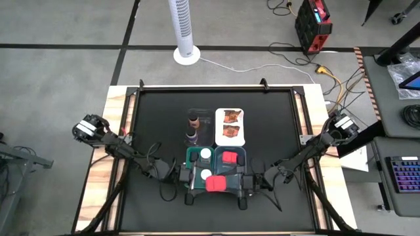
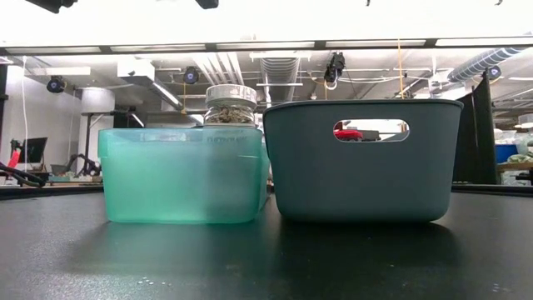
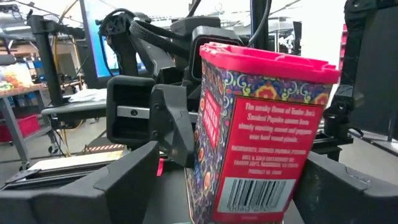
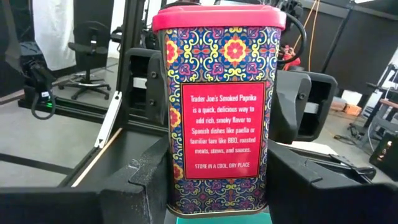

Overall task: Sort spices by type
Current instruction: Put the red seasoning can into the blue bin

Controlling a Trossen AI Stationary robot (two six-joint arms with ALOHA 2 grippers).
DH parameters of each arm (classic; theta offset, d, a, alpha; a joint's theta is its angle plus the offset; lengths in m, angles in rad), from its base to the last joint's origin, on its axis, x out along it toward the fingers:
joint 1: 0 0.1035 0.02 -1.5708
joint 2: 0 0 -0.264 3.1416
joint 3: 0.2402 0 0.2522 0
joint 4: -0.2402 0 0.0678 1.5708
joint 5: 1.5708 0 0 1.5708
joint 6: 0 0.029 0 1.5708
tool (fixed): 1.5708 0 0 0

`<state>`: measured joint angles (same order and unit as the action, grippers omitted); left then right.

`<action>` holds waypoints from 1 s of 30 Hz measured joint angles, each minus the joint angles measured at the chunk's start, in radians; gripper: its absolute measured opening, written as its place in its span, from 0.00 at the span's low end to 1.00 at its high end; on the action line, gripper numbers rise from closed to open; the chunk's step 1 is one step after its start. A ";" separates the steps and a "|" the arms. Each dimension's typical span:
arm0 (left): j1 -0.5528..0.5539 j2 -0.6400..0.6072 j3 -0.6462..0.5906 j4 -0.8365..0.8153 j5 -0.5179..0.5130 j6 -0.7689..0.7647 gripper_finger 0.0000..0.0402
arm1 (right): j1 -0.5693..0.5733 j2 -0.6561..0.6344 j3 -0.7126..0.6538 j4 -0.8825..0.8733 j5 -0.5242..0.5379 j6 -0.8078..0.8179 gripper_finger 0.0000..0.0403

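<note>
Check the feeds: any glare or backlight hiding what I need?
Low view: bright ceiling lights backlight the grey-blue tray, its front dark; the black table shows reflections. Left wrist view: bright background behind the red box, label readable. Right wrist view: label evenly lit.

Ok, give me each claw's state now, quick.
Left claw: open, either side of the red box.
Right claw: closed, holding the red box.

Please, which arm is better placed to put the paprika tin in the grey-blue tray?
Probably right: the right gripper grips the upright paprika tin, and the grey-blue tray with the other red box lies on its side. The left gripper flanks the tin too.
</note>
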<state>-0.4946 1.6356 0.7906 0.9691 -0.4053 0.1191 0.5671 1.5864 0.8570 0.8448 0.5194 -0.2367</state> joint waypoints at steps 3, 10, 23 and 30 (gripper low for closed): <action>0.000 0.000 0.000 -0.004 0.000 0.001 0.72 | -0.002 0.000 0.000 -0.001 0.000 0.000 0.47; 0.000 0.000 0.000 -0.011 -0.003 -0.001 0.44 | -0.009 0.000 0.000 -0.002 0.000 0.016 0.57; -0.077 0.000 -0.001 -0.130 -0.242 -0.001 0.40 | 0.005 -0.094 0.004 -0.354 0.154 0.203 0.71; -0.107 0.000 -0.001 -0.161 -0.263 -0.029 0.39 | 0.009 -0.137 0.139 -0.704 0.151 0.333 0.76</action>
<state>-0.6014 1.6356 0.7895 0.8077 -0.6684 0.0897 0.5758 1.4497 0.9962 0.1412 0.6706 0.0966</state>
